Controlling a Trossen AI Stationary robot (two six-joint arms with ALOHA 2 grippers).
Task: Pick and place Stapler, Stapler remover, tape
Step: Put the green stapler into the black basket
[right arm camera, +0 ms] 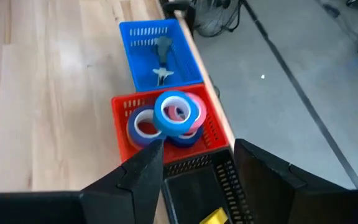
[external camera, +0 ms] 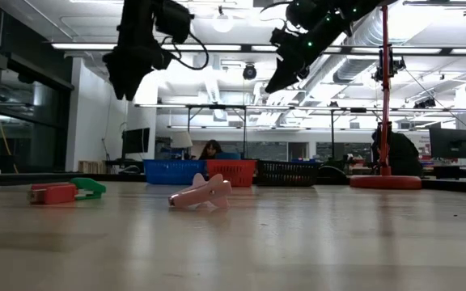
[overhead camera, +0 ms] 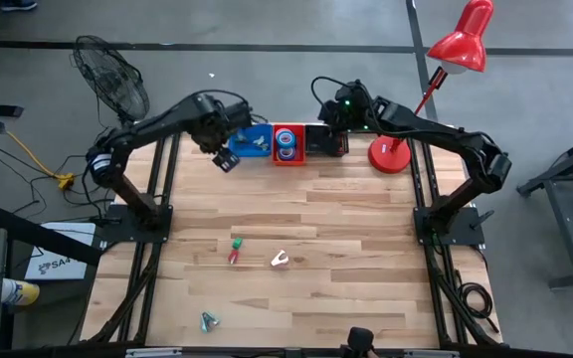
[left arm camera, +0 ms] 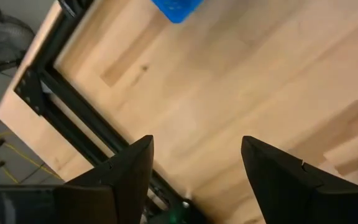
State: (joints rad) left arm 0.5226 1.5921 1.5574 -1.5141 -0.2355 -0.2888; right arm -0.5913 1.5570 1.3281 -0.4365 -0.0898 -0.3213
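Several tape rolls [right arm camera: 178, 112], blue, pink and dark blue, lie stacked in the red basket [right arm camera: 120, 106] at the table's far edge. A small red stapler [overhead camera: 234, 256] with a green piece [overhead camera: 236, 242] against it lies mid-table, and a pale pink stapler remover [overhead camera: 280, 260] rests on the wood just right of it. Another grey-blue remover [overhead camera: 208, 320] lies near the front edge. My left gripper [left arm camera: 197, 146] hangs open, pointing down over bare wood just in front of the blue basket [overhead camera: 255, 141]. My right gripper [right arm camera: 199, 149] is open, high above the black basket [overhead camera: 326, 139].
The blue basket holds a grey remover [right arm camera: 162, 59]; the black basket [right arm camera: 191, 193] shows something yellow [right arm camera: 213, 216]. A red desk lamp [overhead camera: 391, 154] stands on the table's far right corner. Bare wood lies between the baskets and the loose items.
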